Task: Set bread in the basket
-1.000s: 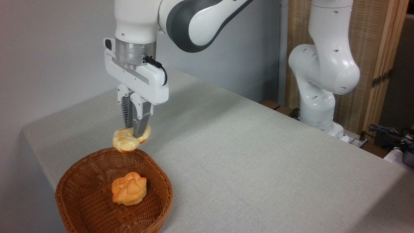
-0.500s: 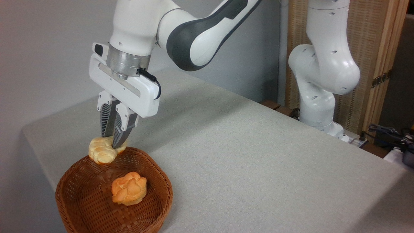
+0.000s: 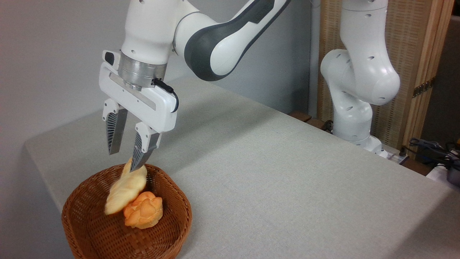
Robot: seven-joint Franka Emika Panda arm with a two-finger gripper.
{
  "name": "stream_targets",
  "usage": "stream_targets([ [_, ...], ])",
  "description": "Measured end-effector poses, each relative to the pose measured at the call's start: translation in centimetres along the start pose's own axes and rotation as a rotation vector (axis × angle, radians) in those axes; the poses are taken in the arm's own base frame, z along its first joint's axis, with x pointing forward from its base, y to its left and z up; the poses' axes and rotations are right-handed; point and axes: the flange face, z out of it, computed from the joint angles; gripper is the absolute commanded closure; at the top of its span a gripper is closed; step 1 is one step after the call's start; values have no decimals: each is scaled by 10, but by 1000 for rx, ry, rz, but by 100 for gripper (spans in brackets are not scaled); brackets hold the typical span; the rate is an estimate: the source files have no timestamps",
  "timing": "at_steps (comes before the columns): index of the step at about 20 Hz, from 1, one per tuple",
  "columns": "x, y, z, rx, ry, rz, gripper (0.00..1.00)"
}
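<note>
Robot lab: cloth-covered table, bolted arm base, loose cables.

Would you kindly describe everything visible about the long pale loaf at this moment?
The loaf is a pale-golden, elongated oval piece, slightly motion-blurred, so its surface pattern is hard to make out. It stands steeply tilted over the woven basket, upper end near the lower tip of the open end effector, lower end beside the orange bun, which it seems to touch. Whether a fingertip touches it cannot be told.
</note>
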Motion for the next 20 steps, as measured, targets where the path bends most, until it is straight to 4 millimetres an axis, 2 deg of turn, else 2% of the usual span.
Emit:
stream_targets([
  [6, -2, 2, 2, -3, -27, 14, 0],
  [11, -12, 9, 0, -11, -238, 100, 0],
  [17, -26, 13, -4, -77, -367, 220, 0],
  [20, -33, -3, -18, -92, -370, 285, 0],
])
